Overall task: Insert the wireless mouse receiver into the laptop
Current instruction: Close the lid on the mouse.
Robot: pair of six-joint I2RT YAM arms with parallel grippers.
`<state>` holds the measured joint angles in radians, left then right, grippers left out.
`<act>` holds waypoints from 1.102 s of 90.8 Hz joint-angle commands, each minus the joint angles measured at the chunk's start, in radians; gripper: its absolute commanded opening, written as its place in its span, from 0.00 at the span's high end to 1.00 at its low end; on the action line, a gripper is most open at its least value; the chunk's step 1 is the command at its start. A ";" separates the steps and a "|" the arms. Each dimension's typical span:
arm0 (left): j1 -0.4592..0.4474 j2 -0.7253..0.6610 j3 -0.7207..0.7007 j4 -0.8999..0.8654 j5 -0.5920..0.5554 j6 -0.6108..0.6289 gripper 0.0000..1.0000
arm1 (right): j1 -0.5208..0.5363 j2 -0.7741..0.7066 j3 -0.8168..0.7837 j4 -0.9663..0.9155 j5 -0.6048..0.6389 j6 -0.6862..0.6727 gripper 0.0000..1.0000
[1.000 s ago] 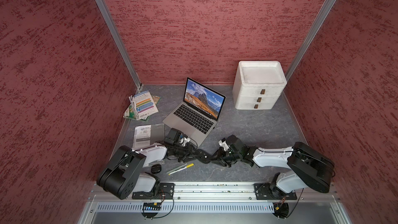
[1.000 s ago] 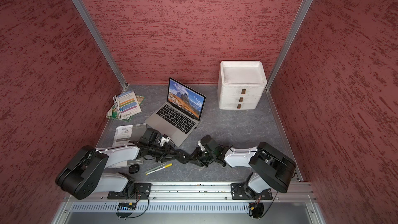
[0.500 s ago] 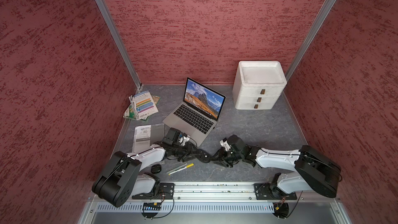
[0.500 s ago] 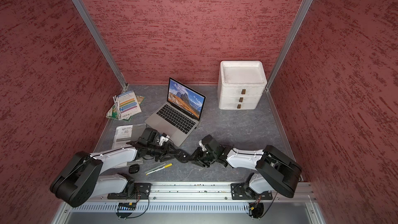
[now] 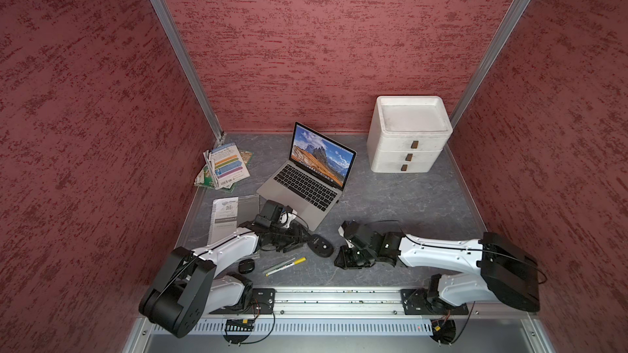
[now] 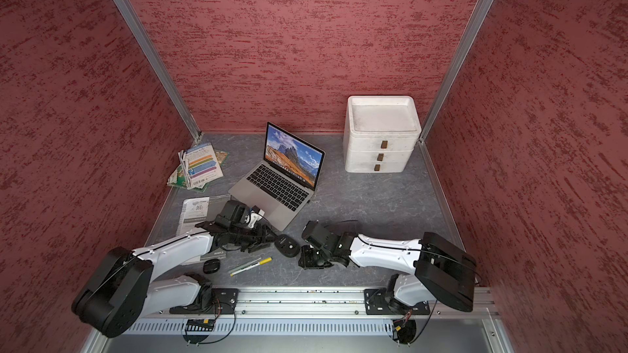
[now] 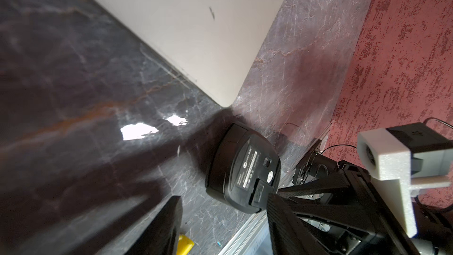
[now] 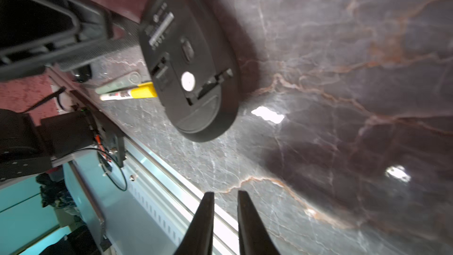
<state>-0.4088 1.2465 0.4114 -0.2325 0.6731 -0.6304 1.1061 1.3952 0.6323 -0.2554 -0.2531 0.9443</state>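
Clock directions refer to a top view: 6 o'clock is the mounting rail (image 5: 339, 295), 12 o'clock the back wall.

1. Just past the rail, a yellow-capped marker (image 5: 289, 264) and a small black case (image 5: 245, 265) lie on the table (image 5: 407, 205). They take no part in this step.
2. At table centre the mouse (image 8: 188, 52) lies belly-up. This is presumably so that the underside compartments face the fingers. The receiver cannot be made out, and whether it sits in its recess cannot be told.
3. The left gripper (image 7: 222, 199) lies low at the mouse's 9 o'clock. Its jaws are spread and grip nothing, and one finger reaches the mouse's edge. This position is judged suitable for steadying the body.
4. The right gripper (image 8: 225, 192) lies at the mouse's 4 o'clock, clear of it. Its fingers are narrowly apart with only table showing between them. Such a narrow setting suits pinching a very small part.
5. The laptop (image 5: 306, 188) stands open at the mouse's 12 o'clock, with its near corner just beside the mouse but apart from it. It is turned diagonally, which leaves its side edges reachable for insertion.
6. Farther back, leaflets (image 5: 226, 168) lie at 10 o'clock and a white drawer unit (image 5: 407, 137) stands at 2 o'clock, both well apart from the work.
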 commanded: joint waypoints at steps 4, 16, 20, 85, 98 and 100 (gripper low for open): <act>0.004 0.042 0.029 0.049 -0.017 0.060 0.39 | 0.021 0.023 0.017 -0.034 0.095 -0.080 0.88; 0.001 0.088 0.034 0.112 -0.002 0.057 0.39 | 0.032 0.053 0.033 -0.023 0.106 -0.108 0.93; 0.000 0.100 0.036 0.134 0.006 0.054 0.39 | 0.034 0.056 0.041 -0.024 0.111 -0.116 0.93; -0.035 0.204 0.052 0.142 0.031 0.057 0.46 | 0.035 0.172 0.155 -0.046 0.150 -0.232 0.93; -0.041 0.209 0.051 0.145 0.037 0.053 0.46 | 0.035 0.182 0.165 -0.050 0.152 -0.236 0.93; -0.042 0.209 0.052 0.145 0.038 0.053 0.46 | 0.035 0.182 0.165 -0.050 0.152 -0.236 0.93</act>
<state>-0.4393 1.4345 0.4622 -0.0628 0.7254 -0.5892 1.1316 1.5658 0.7677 -0.2871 -0.1295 0.7269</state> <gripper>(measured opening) 0.541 0.071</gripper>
